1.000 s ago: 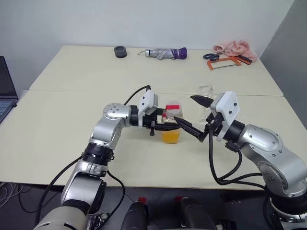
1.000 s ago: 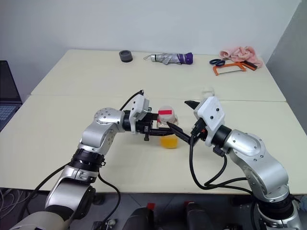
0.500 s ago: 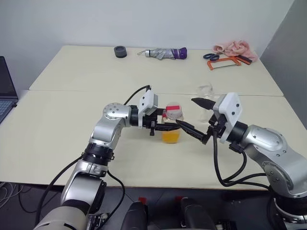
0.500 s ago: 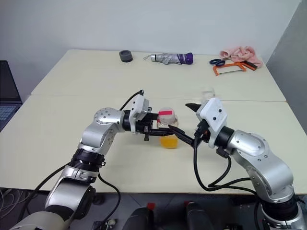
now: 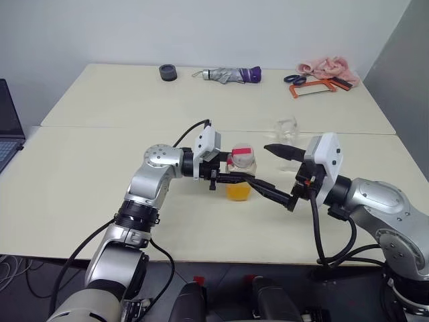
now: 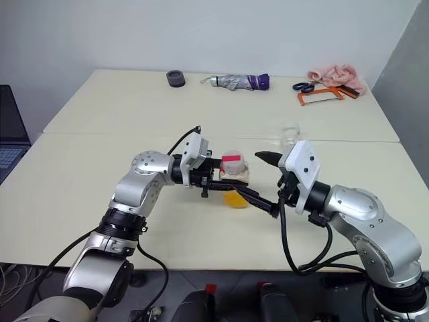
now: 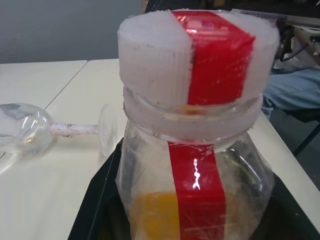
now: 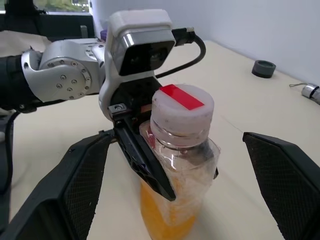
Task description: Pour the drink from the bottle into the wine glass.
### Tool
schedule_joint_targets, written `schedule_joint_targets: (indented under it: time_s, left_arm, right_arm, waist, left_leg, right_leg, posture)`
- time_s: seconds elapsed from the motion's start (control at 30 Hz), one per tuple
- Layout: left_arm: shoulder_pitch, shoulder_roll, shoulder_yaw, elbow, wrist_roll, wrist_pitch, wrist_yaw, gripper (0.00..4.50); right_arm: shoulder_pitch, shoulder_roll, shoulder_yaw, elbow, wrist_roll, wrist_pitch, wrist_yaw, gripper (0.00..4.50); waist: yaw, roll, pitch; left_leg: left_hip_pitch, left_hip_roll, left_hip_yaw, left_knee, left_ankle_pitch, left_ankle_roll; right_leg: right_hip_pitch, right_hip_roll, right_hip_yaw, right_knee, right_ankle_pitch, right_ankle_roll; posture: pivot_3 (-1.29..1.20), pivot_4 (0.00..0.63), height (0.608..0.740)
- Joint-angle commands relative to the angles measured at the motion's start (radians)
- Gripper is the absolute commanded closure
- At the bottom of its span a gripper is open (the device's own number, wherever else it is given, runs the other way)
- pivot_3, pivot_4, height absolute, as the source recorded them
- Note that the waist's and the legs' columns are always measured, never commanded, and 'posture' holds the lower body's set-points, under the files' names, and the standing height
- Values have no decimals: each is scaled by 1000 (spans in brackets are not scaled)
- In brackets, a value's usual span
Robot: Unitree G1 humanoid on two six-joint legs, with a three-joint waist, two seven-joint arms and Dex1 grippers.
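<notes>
**Bottle gripped, cap on**

Gripping the bottle (image 5: pixel 240 172) upright near the table's (image 5: pixel 100 168) middle, the left gripper (image 8: pixel 145 160) has its jaws clamped around the clear body, above the orange drink (image 5: pixel 238 191) in the lower part. The red-and-white cap (image 8: pixel 182 107) sits on top. The right gripper (image 5: pixel 276 173), just right of the bottle, stands with jaws spread wide, apart from it. The wine glass (image 5: pixel 287 129) lies farther back, to the right.

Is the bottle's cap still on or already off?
On. The red-and-white cap sits screwed on the bottle, which stands upright in the left gripper, orange drink low inside.
</notes>
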Motion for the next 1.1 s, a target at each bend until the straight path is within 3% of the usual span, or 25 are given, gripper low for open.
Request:
schedule_joint_targets:
  time_s: [0.03,0.4,1.1]
  left_arm:
    - [-6,-1,6,-28,-16,-15,1,2697]
    - [-5,-8,5,-37,-22,-6,1,2697]
    - [-6,-27,-1,-38,-20,-7,0,2698]
  right_arm:
    - [-29,-5,-13,-17,11,-16,3,0]
    - [-109,19,-21,35,76,-3,-3,0]
    - [-202,73,92,157,-6,-25,26,0]
  waist:
    - [0,0,0]
    - [0,0,0]
    - [0,0,0]
  left_leg:
    - [0,0,0,0,0,0]
    - [0,0,0,0,0,0]
    - [0,0,0,0,0,0]
  right_leg:
    - [0,0,0,0,0,0]
    - [0,0,0,0,0,0]
    - [0,0,0,0,0,0]
  posture:
    - [0,150,740]
    - [0,150,740]
    - [0,150,740]
